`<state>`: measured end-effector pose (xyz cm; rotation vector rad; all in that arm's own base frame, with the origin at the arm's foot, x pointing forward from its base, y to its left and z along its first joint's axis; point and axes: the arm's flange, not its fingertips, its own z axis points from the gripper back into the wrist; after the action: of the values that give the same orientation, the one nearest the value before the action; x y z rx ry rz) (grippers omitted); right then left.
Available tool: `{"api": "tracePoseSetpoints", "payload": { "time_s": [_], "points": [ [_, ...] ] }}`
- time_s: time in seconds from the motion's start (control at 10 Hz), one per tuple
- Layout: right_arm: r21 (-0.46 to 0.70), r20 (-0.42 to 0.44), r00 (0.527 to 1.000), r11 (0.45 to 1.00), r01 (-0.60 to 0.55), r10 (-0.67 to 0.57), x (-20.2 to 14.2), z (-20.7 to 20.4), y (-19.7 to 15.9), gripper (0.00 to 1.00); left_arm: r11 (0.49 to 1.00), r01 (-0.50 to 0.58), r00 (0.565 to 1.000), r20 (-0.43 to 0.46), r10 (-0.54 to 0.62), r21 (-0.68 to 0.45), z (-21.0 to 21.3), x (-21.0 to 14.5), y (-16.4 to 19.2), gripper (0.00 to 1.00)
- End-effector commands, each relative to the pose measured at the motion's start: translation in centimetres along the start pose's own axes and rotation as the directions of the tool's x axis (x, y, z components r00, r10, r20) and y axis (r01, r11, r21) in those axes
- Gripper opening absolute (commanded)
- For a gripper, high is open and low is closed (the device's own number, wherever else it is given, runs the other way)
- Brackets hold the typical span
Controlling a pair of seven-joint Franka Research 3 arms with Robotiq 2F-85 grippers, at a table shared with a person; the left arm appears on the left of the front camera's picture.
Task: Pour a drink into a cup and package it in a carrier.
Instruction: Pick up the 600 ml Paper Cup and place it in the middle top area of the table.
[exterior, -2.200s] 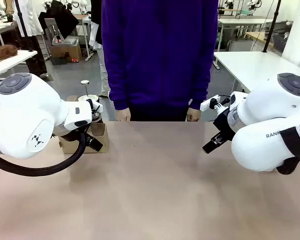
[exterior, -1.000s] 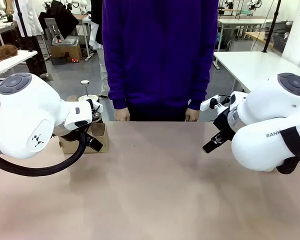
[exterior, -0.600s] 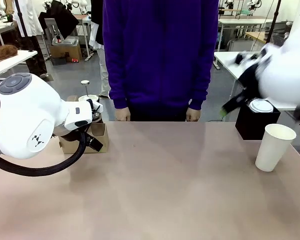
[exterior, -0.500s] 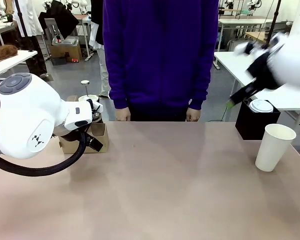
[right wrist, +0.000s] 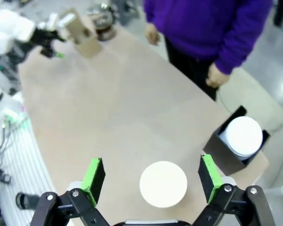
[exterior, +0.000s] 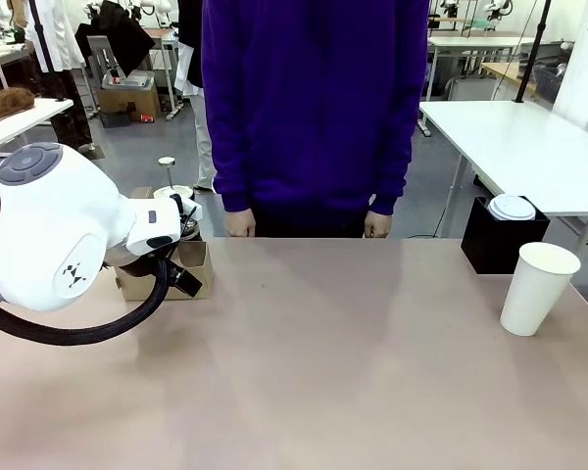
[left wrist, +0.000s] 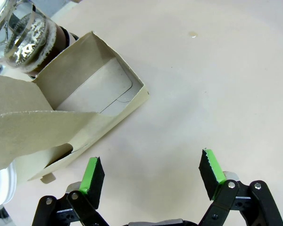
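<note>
The right gripper [right wrist: 151, 172] hangs high above the tall white paper cup [exterior: 537, 287], jaws spread wide and empty, the cup's open mouth slightly off-centre between them. A good grasp likely means centring, descending straight, and closing gently below the rim, clear of the black cube box [exterior: 490, 250] just beside the cup. The left gripper [left wrist: 152, 162], equally wide and empty, hovers well apart from the cup, by the low brown cardboard carrier [left wrist: 47, 127] and clear glass pitcher [left wrist: 23, 35].
</note>
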<state>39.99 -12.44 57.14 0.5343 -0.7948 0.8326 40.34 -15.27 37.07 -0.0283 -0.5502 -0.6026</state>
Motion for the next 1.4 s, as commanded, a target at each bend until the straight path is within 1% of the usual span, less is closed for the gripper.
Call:
{"api": "tracePoseSetpoints", "payload": {
  "time_s": [0.0,0.1,0.2,0.3,0.4,0.5,0.6,0.8,0.9,1.0,1.1,1.2,1.3],
  "points": [
    [0.135,0.083,0.994,0.988,-0.080,0.069,-3.9,-0.1,-3.6,1.00,1.000,-0.002,1.000,0.000,0.002,0.000,0.0,0.0,0.0,1.00],
    [0.121,0.180,0.976,0.982,-0.142,0.119,-6.9,-0.2,-4.5,1.00,1.000,-0.002,1.000,0.000,0.002,0.000,0.0,0.0,0.0,1.00],
    [0.135,0.251,0.961,0.978,-0.158,0.121,-9.4,-0.5,-5.4,1.00,1.000,-0.002,1.000,0.000,0.002,0.000,0.0,0.0,0.0,1.00],
    [0.152,0.287,0.951,0.974,-0.166,0.117,-11.4,-1.1,-6.4,1.00,1.000,-0.002,1.000,0.000,0.002,0.000,0.0,0.0,0.0,1.00],
    [0.160,0.302,0.945,0.970,-0.183,0.129,-12.4,-1.8,-6.9,1.00,1.000,-0.002,1.000,0.000,0.002,0.000,0.0,0.0,0.0,1.00],
    [0.155,0.331,0.934,0.969,-0.191,0.132,-11.8,-2.5,-6.8,1.00,1.000,-0.002,1.000,0.000,0.002,0.000,0.0,0.0,0.0,1.00],
    [0.119,0.287,0.950,0.980,-0.159,0.119,-12.3,-0.7,-5.0,1.00,1.000,-0.002,1.000,0.000,0.002,0.000,0.0,0.0,0.0,1.00],
    [0.119,0.287,0.950,0.980,-0.159,0.119,-12.3,-0.7,-5.0,1.00,1.000,-0.002,1.000,0.000,0.002,0.000,0.0,0.0,0.0,1.00],
    [0.140,0.299,0.949,0.978,-0.153,0.105,-13.5,-2.2,-5.8,1.00,1.000,-0.002,1.000,0.000,0.002,0.000,0.0,0.0,0.0,1.00],
    [0.136,0.356,0.930,0.979,-0.152,0.095,-15.2,-2.6,-7.5,1.00,1.000,-0.002,1.000,0.000,0.002,0.000,0.0,0.0,0.0,1.00],
    [0.151,0.423,0.898,0.968,-0.201,0.121,-17.5,-2.9,-9.0,1.00,1.000,-0.002,1.000,0.000,0.002,0.000,0.0,0.0,0.0,1.00],
    [0.163,0.480,0.870,0.962,-0.217,0.115,-19.6,-3.3,-9.5,1.00,1.000,-0.002,1.000,0.000,0.002,0.000,0.0,0.0,0.0,1.00],
    [0.153,0.517,0.847,0.961,-0.230,0.121,-21.4,-4.0,-9.8,1.00,1.000,-0.002,1.000,0.000,0.002,0.000,0.0,0.0,0.0,1.00]
  ]
}}
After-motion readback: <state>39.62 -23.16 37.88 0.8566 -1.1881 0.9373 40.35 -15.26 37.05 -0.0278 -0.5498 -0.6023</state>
